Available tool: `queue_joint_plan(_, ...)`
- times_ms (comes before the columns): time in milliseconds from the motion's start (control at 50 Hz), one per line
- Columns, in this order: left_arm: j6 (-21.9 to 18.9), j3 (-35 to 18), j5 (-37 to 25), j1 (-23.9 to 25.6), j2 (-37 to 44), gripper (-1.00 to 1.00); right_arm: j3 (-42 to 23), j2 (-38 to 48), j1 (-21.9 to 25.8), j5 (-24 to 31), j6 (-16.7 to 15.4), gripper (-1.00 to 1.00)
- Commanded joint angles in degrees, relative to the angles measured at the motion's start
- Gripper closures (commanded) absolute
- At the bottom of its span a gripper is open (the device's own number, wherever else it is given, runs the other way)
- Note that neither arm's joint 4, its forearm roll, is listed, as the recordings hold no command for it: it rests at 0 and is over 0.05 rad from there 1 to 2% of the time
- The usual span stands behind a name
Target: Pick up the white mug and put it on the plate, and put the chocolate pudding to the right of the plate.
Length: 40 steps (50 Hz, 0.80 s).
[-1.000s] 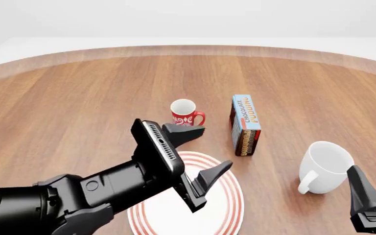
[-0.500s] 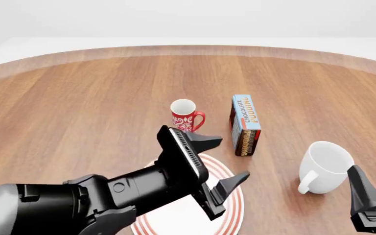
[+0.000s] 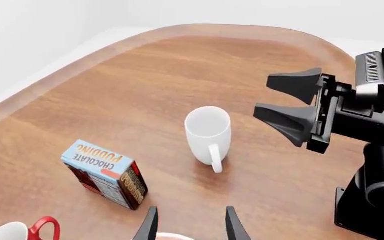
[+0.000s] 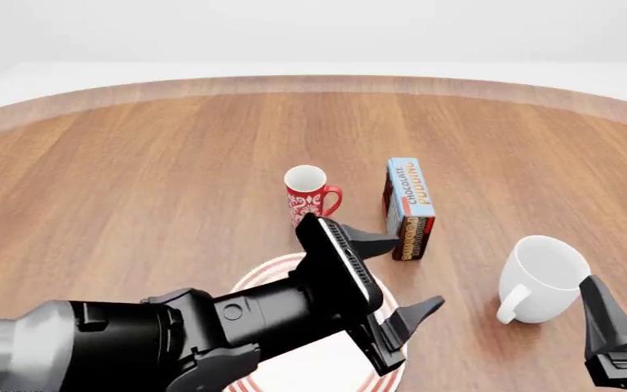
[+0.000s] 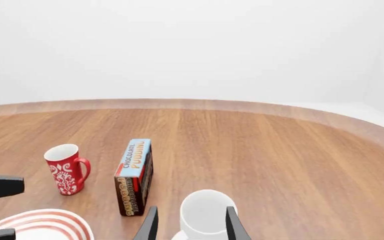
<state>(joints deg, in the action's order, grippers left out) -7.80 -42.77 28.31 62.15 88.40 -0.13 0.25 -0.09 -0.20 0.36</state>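
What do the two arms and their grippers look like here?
Both are matte black. The left arm has rounded segments, going grey near its base, with a ribbed grey strip on the block behind the left gripper. The right gripper has wedge-shaped, tapering fingers. No cables or markings show.

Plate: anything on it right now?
Nothing visible on the plate; only part of its ringed rim shows. The left gripper and its arm hang over it and hide most of the surface. The white mug stands off to its right, on the table.
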Motion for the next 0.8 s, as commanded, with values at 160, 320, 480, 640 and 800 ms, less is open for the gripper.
queue_joint_plan(160,-0.2,-3.0,-0.9,0.7,2.9,-1.0,0.0,0.0,0.0,-0.1,0.1,-1.0)
queue_joint_plan(320,-0.2,-4.2,-1.2,0.9,4.1,-1.0,0.0,0.0,0.0,-0.1,0.1,-1.0)
queue_joint_plan(480,-0.1,-5.5,-2.2,1.4,4.9,-1.0,0.0,0.1,0.1,-0.1,0.1,-1.0)
queue_joint_plan(640,0.0,-7.1,-3.3,2.0,6.0,-1.0,0.0,0.1,0.1,-0.2,0.1,-1.0)
queue_joint_plan(800,0.3,-8.7,-3.8,2.7,7.2,-1.0,0.0,0.1,0.0,-0.1,0.1,-1.0)
